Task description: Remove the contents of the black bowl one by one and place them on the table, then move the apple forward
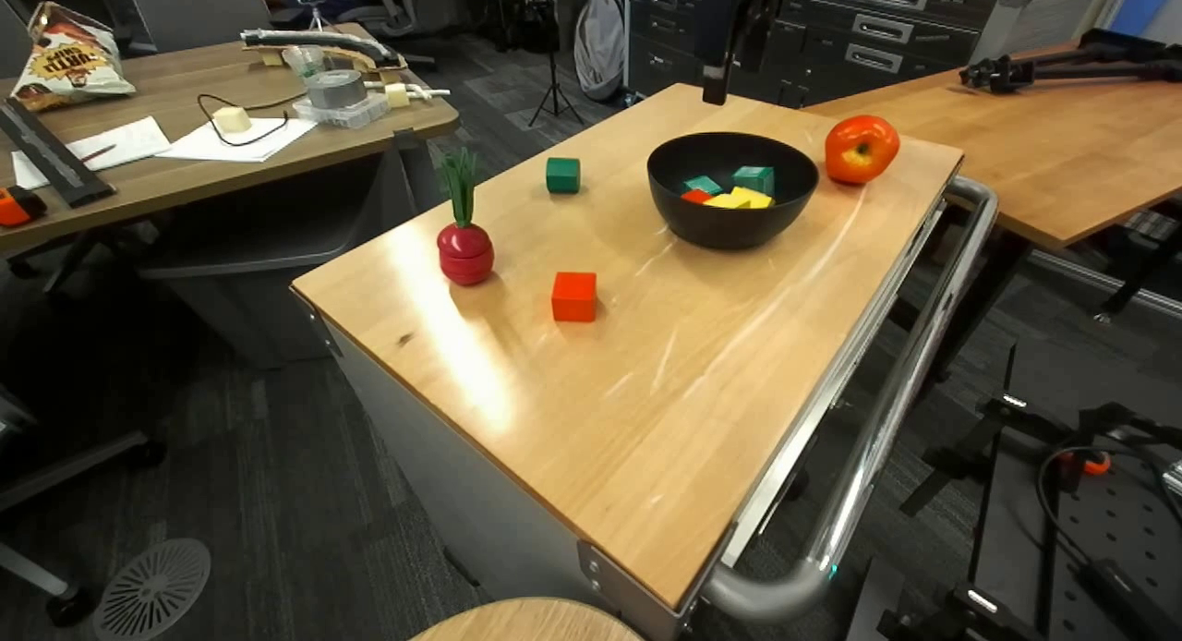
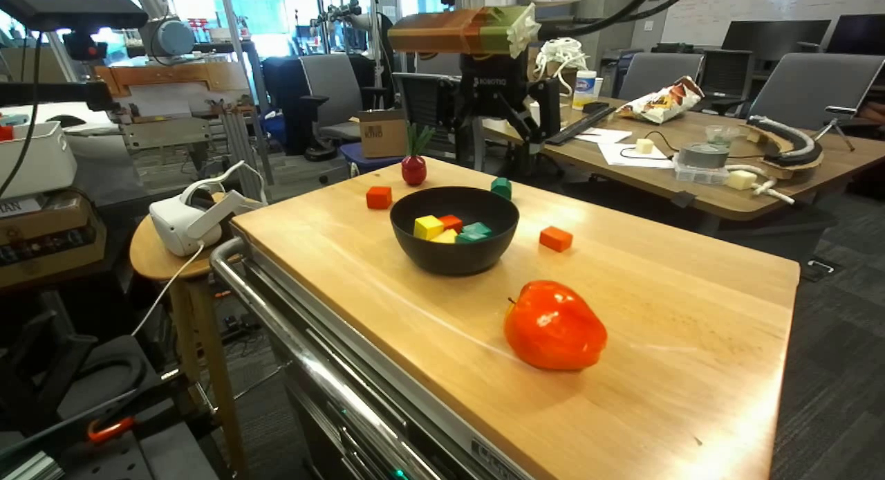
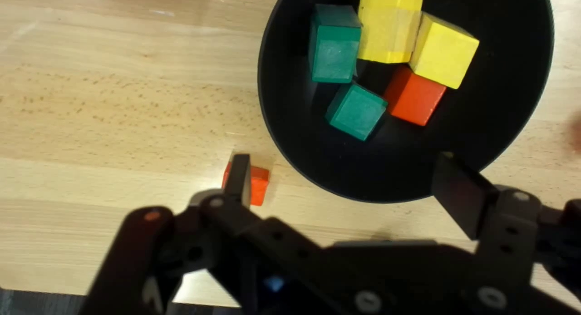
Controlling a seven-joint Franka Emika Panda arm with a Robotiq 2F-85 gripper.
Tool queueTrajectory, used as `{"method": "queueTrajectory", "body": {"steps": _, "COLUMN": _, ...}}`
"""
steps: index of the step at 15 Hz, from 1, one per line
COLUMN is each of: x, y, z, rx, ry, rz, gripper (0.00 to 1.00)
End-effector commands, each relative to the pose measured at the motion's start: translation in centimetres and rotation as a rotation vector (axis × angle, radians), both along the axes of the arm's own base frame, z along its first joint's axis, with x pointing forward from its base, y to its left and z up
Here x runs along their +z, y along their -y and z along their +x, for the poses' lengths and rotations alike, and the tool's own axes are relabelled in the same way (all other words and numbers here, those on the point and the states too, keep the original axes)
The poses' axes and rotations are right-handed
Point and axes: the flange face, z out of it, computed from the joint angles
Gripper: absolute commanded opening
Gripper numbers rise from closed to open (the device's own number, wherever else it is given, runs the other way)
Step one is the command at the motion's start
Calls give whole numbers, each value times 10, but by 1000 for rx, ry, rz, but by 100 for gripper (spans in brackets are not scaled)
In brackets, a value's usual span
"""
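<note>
Gripper (image 3: 347,183) has its jaws wide apart; in wrist view we see blk bowl (image 3: 499,110) w/ 2 green cubes (image 3: 336,54), 2 yellow blocks (image 3: 390,29) & orange-red cube (image 3: 415,99) inside. In an exterior view we've got dk red fruit (image 1: 465,253) upright on table (image 1: 665,419), plus loose green cube (image 1: 562,175) & loose orange-red cube (image 1: 574,296), all apart. In an exterior view we spot apple (image 2: 555,324) on table, apart fr. bowl, & gripper hanging above table.
</note>
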Motion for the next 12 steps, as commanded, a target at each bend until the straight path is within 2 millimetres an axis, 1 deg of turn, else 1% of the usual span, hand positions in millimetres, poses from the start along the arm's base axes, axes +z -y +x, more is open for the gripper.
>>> {"method": "queueTrajectory", "body": {"steps": 1, "x": -6, "y": -8, "z": -7, "rx": 81, "ry": -37, "rz": -11, "gripper": 100}}
{"method": "queueTrajectory", "body": {"steps": 3, "x": -20, "y": -17, "z": -13, "rx": 174, "ry": -83, "rz": 29, "gripper": 100}}
{"method": "queueTrajectory", "body": {"steps": 6, "x": -43, "y": -27, "z": -21, "rx": 258, "ry": -154, "rz": 59, "gripper": 100}}
{"method": "queueTrajectory", "body": {"steps": 9, "x": -60, "y": -30, "z": -25, "rx": 270, "ry": -190, "rz": 46, "gripper": 100}}
{"method": "queueTrajectory", "body": {"steps": 12, "x": -70, "y": -29, "z": -27, "rx": 256, "ry": -201, "rz": 38, "gripper": 100}}
